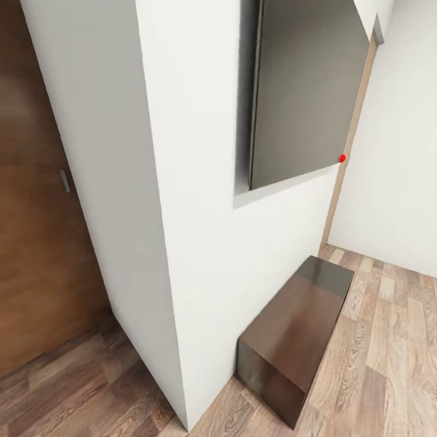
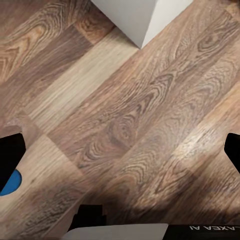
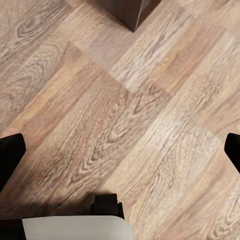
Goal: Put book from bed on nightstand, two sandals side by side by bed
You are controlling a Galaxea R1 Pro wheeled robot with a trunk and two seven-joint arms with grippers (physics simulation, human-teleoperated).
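A white wall corner [image 1: 170, 255] is standing right in front. A long dark bench [image 1: 297, 331] is sitting on the wood floor [image 1: 388, 364] against the wall, under a dark panel [image 1: 303, 91]. A brown door [image 1: 36, 243] is on the left. Both grippers are hanging over the floor, left gripper [image 2: 122, 150] and right gripper [image 3: 122, 150], jaws wide apart, holding nothing

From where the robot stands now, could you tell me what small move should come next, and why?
Probably turn the base away from the white wall corner and long dark bench. The head view meets wall, bench and a wooden door, while both wrist views look down at bare wood floor.
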